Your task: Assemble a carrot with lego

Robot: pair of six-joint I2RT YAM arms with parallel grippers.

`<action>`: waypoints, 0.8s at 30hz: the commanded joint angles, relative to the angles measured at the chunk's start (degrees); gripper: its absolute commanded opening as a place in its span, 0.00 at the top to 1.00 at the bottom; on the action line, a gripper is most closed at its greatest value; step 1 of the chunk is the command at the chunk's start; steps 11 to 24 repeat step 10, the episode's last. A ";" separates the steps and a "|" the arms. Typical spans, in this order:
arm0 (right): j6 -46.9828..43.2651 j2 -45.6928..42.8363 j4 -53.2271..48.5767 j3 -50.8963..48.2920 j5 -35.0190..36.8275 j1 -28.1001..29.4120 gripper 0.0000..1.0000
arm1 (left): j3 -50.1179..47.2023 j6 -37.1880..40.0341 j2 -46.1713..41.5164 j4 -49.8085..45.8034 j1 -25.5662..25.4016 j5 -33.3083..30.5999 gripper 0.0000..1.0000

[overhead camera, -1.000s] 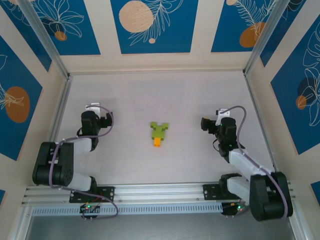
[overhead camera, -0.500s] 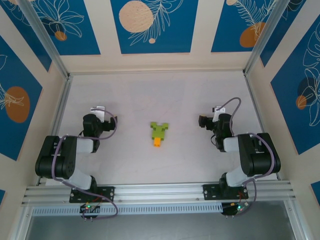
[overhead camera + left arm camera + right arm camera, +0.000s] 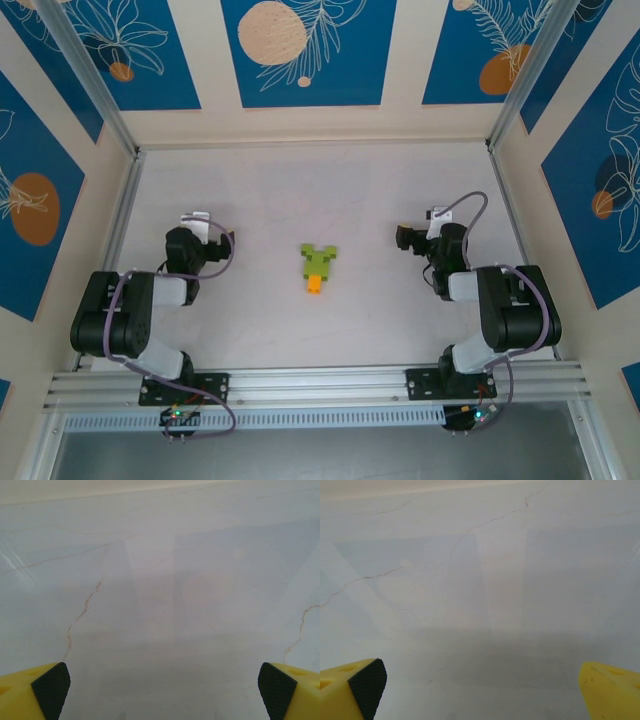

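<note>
Left arm [image 3: 120, 320], right arm [image 3: 510, 312] back; carrot [image 3: 318, 266] between.

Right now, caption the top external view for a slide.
Assembled lego carrot lies between open left gripper and open right gripper.

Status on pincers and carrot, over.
Left pincer open, empty. Right pincer open, empty. Carrot assembled, lying free between both pincers. Nothing blocking it.

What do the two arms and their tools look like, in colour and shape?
The left arm and right arm are black with white segments and looping purple cables. The left tool and right tool have yellow fingers with black textured pads, except one bare finger on the right tool.
</note>
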 commanded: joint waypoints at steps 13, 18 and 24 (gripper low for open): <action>0.12 0.10 1.88 1.10 -1.34 -0.42 0.00 | 0.18 0.81 0.29 1.79 -0.51 0.63 0.01; 0.12 0.10 1.88 1.10 -1.34 -0.42 0.00 | 0.18 0.81 0.29 1.79 -0.51 0.63 0.01; 0.12 0.10 1.88 1.10 -1.34 -0.42 0.00 | 0.18 0.81 0.29 1.79 -0.51 0.63 0.01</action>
